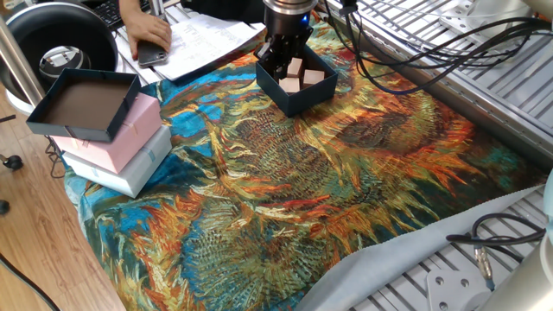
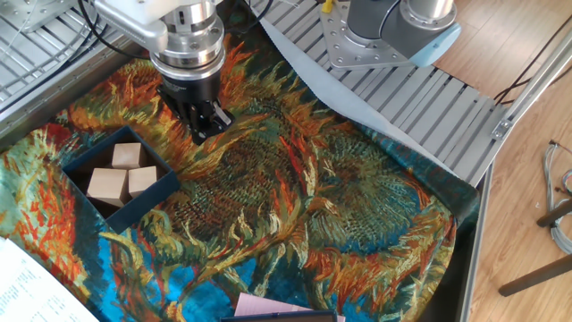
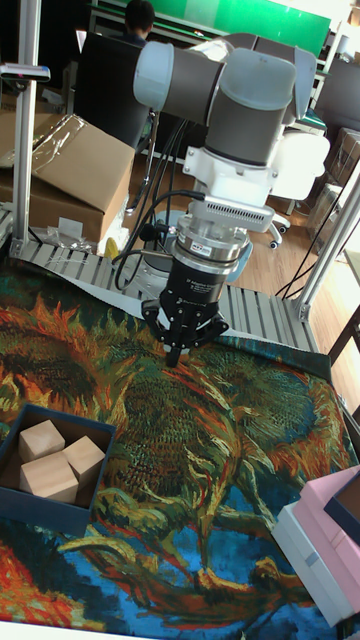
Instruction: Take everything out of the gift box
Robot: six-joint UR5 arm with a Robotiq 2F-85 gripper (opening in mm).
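My gripper (image 2: 207, 125) hangs over the bright flower cloth (image 2: 295, 197) with its dark fingers close together and nothing between them. The gift box (image 2: 121, 192) sits at about eight o'clock from it, just beside it. Three wooden cubes (image 2: 118, 174) lie inside the box, packed together and touching.

Even, bright indoor light is falling from above, and the claw (image 3: 180, 352) is casting only a soft, faint shadow on the patterned cloth (image 2: 295, 188) beneath it. The metal collar above the claw is showing mild glare. Everything near the claw is staying sharp; the room behind it is looking slightly softer.
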